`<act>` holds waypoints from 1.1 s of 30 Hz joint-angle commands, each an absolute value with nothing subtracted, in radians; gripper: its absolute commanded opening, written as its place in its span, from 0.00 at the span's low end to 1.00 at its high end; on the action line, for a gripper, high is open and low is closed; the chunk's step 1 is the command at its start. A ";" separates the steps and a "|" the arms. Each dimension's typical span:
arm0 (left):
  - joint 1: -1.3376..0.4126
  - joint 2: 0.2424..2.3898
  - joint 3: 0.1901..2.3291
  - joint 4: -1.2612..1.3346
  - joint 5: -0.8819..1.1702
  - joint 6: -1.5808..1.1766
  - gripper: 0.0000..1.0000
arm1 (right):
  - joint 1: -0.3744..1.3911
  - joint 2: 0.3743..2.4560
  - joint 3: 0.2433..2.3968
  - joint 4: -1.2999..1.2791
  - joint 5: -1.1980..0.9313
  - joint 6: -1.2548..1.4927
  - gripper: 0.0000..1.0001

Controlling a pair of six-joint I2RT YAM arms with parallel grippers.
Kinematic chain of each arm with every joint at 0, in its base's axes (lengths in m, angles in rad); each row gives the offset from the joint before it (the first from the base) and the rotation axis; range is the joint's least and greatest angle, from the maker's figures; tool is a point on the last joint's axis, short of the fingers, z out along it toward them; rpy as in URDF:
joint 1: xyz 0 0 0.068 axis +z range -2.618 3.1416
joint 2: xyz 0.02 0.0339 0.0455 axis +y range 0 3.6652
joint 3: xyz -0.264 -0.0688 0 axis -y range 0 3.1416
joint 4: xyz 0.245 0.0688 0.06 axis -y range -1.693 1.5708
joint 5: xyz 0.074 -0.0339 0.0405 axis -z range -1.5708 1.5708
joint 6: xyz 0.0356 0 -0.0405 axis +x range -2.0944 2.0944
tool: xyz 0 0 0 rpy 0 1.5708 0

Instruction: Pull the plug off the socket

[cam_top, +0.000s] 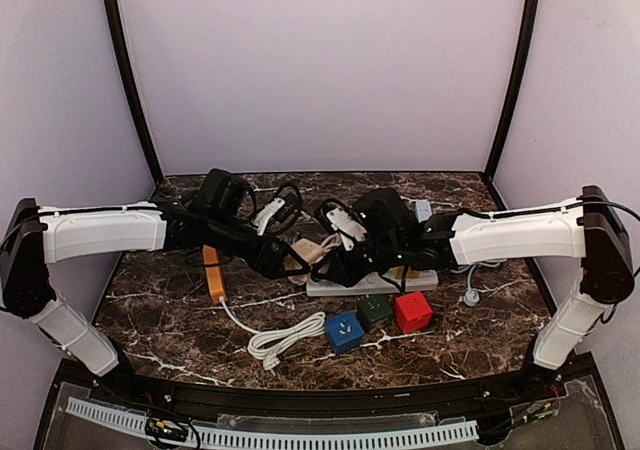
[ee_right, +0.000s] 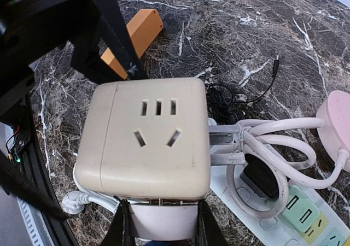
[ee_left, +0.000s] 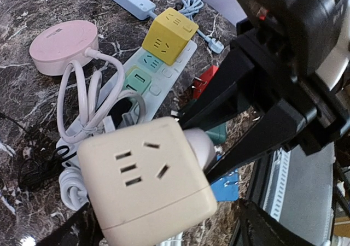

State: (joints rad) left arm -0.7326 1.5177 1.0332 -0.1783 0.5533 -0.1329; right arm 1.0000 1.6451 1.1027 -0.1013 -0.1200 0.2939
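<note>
Right gripper (ee_right: 161, 210): jaws drawn in on the white plug (ee_left: 198, 147), one finger on either side of its body. The plug stands slightly off one face of the cream cube socket (ee_right: 147, 142). A narrow gap shows between them, with the pins still partly in, so the separation is judged not yet made. The pair hangs above the table (cam_top: 160, 310), over one end of the white power strip (ee_left: 174, 65).

Left gripper (ee_left: 164, 229): jaws wide, straddling the cube. A gap shows between the cube and one finger; contact on the other side cannot be confirmed. It has no firm hold.

Hazards:

1. No counter-hold. If the right arm pulls while the left jaws stand apart, the cube will follow the plug and nothing separates.
2. Drop. If the plug frees with the cube unclamped, the cube falls onto the power strip, the looped pale cord (ee_left: 82, 98) or the black plug (ee_left: 123, 112) beneath.
3. Finger clash. Both arms crowd the same corner of the cube. A closing move taken off-centre may strike the opposite fingers, or tilt the cube and bind the pins.
4. Snag. A white cable (ee_right: 74, 202) trails from below the cube and may pull it askew.
</note>
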 commanded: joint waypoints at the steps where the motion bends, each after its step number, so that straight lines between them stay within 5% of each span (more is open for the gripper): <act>1: -0.740 1.471 1.021 -0.116 0.560 -0.152 0.89 | 1.041 1.648 1.194 0.051 -0.097 0.306 0.00; 5: -0.738 1.511 1.061 -0.178 0.492 -0.154 0.88 | 1.059 1.656 1.212 0.043 -0.078 0.297 0.00; 15: -0.735 1.523 1.059 -0.207 0.371 -0.172 0.65 | 1.104 1.649 1.231 0.012 0.054 0.279 0.00; 25: -0.735 1.543 1.039 -0.220 0.368 -0.143 0.66 | 1.126 1.701 1.313 -0.043 0.169 0.313 0.00; 33: -0.735 1.538 1.040 -0.231 0.341 -0.121 0.26 | 1.133 1.709 1.318 -0.045 0.172 0.306 0.00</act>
